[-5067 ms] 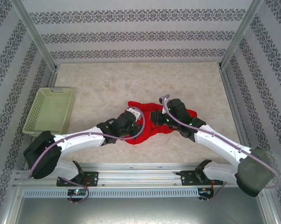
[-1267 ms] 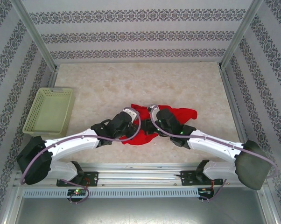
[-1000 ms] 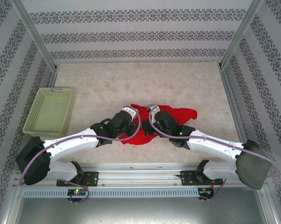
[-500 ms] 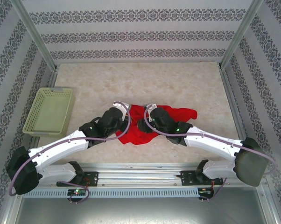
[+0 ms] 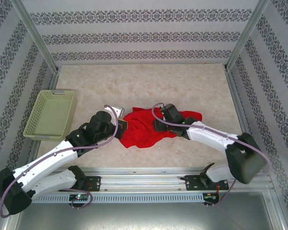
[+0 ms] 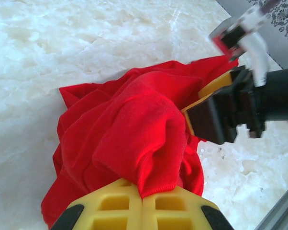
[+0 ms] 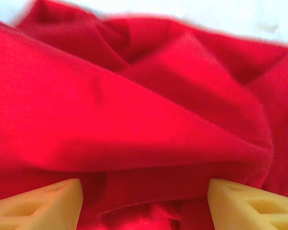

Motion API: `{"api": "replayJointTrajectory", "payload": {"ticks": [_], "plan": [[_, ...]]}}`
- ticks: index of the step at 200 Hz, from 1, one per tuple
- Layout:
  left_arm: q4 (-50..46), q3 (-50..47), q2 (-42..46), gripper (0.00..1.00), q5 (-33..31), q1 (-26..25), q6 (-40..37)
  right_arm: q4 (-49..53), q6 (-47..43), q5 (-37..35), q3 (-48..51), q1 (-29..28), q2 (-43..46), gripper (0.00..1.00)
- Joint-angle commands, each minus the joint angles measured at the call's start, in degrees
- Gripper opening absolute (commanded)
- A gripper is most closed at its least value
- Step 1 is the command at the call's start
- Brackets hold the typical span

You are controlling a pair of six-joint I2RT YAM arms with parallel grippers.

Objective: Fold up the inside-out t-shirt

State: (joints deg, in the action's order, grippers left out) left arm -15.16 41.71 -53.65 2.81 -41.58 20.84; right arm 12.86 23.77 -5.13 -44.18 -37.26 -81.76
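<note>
From above, mid-counter [image 5: 134, 84]: red t-shirt [image 5: 144, 130] lies crumpled between the two arms, well apart from the pale green basket [image 5: 50, 115] at the left edge. Left fingers [image 5: 122, 124] sit at the shirt's left edge, right fingers [image 5: 156, 126] on its upper middle. Versus half a second ago, the left arm is further left and more red cloth shows between the arms. The right arm's elbow has swung left.

Left wrist: left fingers [image 6: 141, 211] are clamped together on a fold of the t-shirt [image 6: 129, 134], with cloth bunched up from them. Right fingers [image 6: 208, 120] are spread apart at the shirt's far side.

Right wrist: right fingers [image 7: 43, 201] stand wide apart, no longer closed as a second ago, gripping nothing. Blurred red cloth [image 7: 144, 105] lies just beyond them.
</note>
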Motion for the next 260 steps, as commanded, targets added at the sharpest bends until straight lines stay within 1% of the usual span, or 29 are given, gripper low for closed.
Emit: {"api": "replayJointTrajectory", "payload": {"ticks": [1, 12, 21, 27, 38, 44, 48, 70, 90, 103, 113, 121, 130, 142, 150, 165, 174, 182, 203, 218, 224, 233, 237, 247, 260], "plan": [[-2.69, -0.78, 1.96, 0.00, -0.62, 1.43, 2.15, 3.23, 1.91, -3.06, -2.56, 0.47, -4.48, 0.67], [-2.60, -0.99, 3.04, 0.00, -0.58, 1.97, 2.60, 4.10, 2.89, -3.99, -3.71, 1.01, -6.67, 0.61], [-2.24, -1.20, 4.09, 0.00, -0.61, 2.56, 2.92, 4.24, 3.33, -5.44, -4.15, 1.48, -7.51, 0.53], [-1.88, -1.44, 4.80, 0.00, -0.69, 2.97, 3.18, 3.77, 3.32, -6.33, -4.03, 1.89, -7.41, 0.44], [-0.86, -1.91, 5.82, 0.00, -1.09, 4.10, 3.65, 3.32, 3.78, -8.29, -3.56, 2.73, -6.65, 0.21], [-0.42, -2.01, 6.07, 0.00, -1.41, 4.92, 4.04, 3.59, 4.15, -9.75, -3.41, 3.47, -6.01, 0.07], [-0.11, -2.03, 6.10, 0.00, -1.56, 5.61, 4.42, 3.92, 4.24, -10.57, -3.29, 3.94, -5.58, 0.00], [3.21, -1.83, 5.68, 0.00, -0.02, 8.89, 6.11, 6.65, 4.84, -15.95, -2.87, 6.57, -1.45, 0.00], [7.07, -1.58, 4.51, 0.00, 3.27, 11.57, 8.12, 8.92, 2.90, -19.80, -2.66, 6.94, 5.67, 0.00], [9.46, -1.16, 2.61, 0.00, 5.43, 11.74, 8.77, 8.32, 0.35, -16.64, -2.58, 6.83, 10.53, 0.00], [10.15, -0.39, 0.26, 0.00, 7.56, 11.71, 8.52, 7.10, -0.65, -10.55, -2.24, 6.80, 13.59, 0.00], [9.86, 0.33, -1.70, 0.00, 8.63, 11.71, 8.26, 6.08, 0.32, -6.20, -1.78, 6.63, 14.93, 0.00], [9.09, 0.93, -3.31, 0.00, 9.26, 11.76, 8.15, 4.11, 2.10, -1.22, -0.79, 6.18, 15.36, 0.10], [8.00, 1.58, -4.14, 0.00, 10.06, 11.67, 8.24, 1.16, 4.68, 3.74, 0.50, 4.82, 14.52, 0.34], [7.50, 1.52, -3.80, 0.00, 10.15, 11.66, 8.34, -0.79, 6.16, 5.06, 1.18, 3.18, 13.26, 0.47], [7.19, 0.98, -2.57, 0.00, 9.66, 11.66, 8.17, -3.56, 7.54, 4.97, 1.80, -0.13, 9.85, 0.65], [6.89, 0.80, -1.93, 0.00, 9.13, 11.75, 8.08, -5.02, 8.72, 4.85, 1.78, -1.60, 7.09, 0.70], [6.42, 0.74, -1.56, 0.00, 8.73, 11.73, 7.99, -6.35, 10.16, 5.69, 1.58, -2.10, 4.39, 0.71], [4.99, 1.41, -0.85, 0.00, 8.25, 11.76, 7.60, -8.87, 13.76, 7.31, 0.49, -3.21, -2.10, 0.72], [4.49, 1.61, -0.24, 0.00, 7.75, 11.79, 7.42, -8.33, 14.99, 6.11, -1.25, -3.73, -6.62, 0.71], [4.30, 1.64, 0.07, 0.00, 7.43, 11.74, 7.46, -7.99, 15.36, 5.84, -1.93, -3.67, -8.25, 0.69], [3.90, 1.91, 0.57, 0.00, 7.35, 11.73, 7.42, -7.91, 15.36, 5.82, -2.95, -3.55, -10.18, 0.57], [3.70, 1.98, 0.70, 0.00, 7.27, 11.73, 7.39, -7.63, 15.13, 5.94, -3.43, -3.38, -10.82, 0.49], [3.11, 2.35, 1.16, 0.00, 7.24, 11.80, 7.12, -6.07, 13.93, 5.21, -4.79, -3.31, -11.53, 0.24], [2.52, 2.57, 1.79, 0.00, 6.76, 11.83, 6.60, -0.46, 11.59, -0.34, -6.98, -3.51, -10.50, 0.00]]}}
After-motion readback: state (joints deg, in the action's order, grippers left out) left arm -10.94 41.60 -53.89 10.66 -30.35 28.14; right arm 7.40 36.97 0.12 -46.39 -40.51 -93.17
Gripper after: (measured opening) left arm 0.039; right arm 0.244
